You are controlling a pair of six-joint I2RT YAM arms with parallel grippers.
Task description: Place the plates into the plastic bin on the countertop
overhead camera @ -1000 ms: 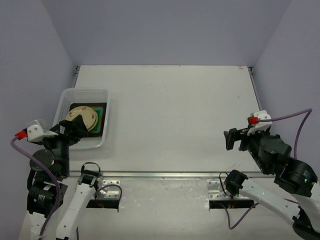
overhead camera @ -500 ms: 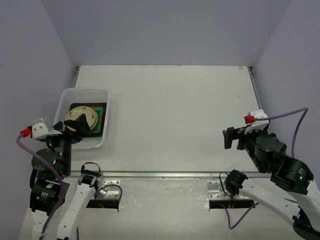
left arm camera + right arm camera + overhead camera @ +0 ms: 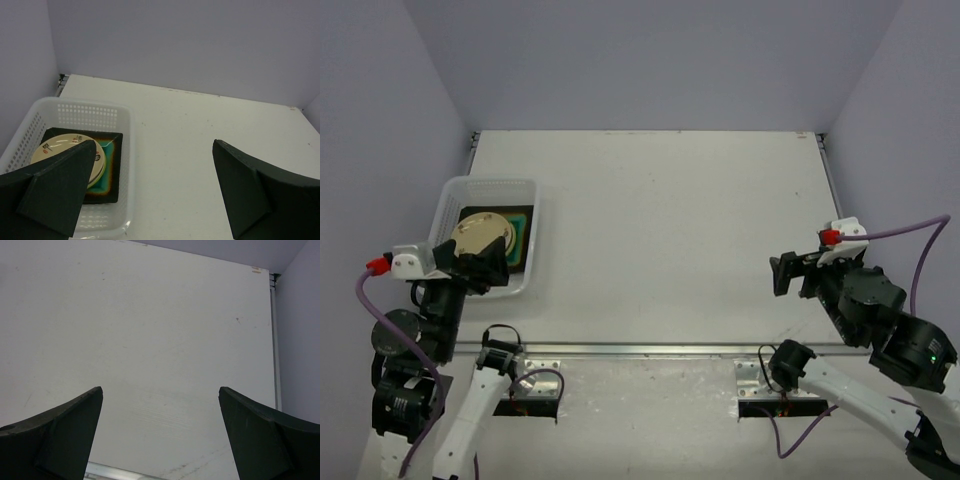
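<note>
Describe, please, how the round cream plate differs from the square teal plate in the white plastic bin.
The round cream plate is circular; the square teal plate has straight sides and corners. The round cream plate is pale with small markings; the square one is teal with a dark rim. The round one lies on top, the square one beneath. Both lie flat inside the white plastic bin.

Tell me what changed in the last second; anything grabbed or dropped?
The left gripper shifted slightly right along the near end of the plastic bin, open and empty; nothing was grabbed or released. The right gripper barely moved, open above the countertop. The plates sit stacked in the bin as before.
</note>
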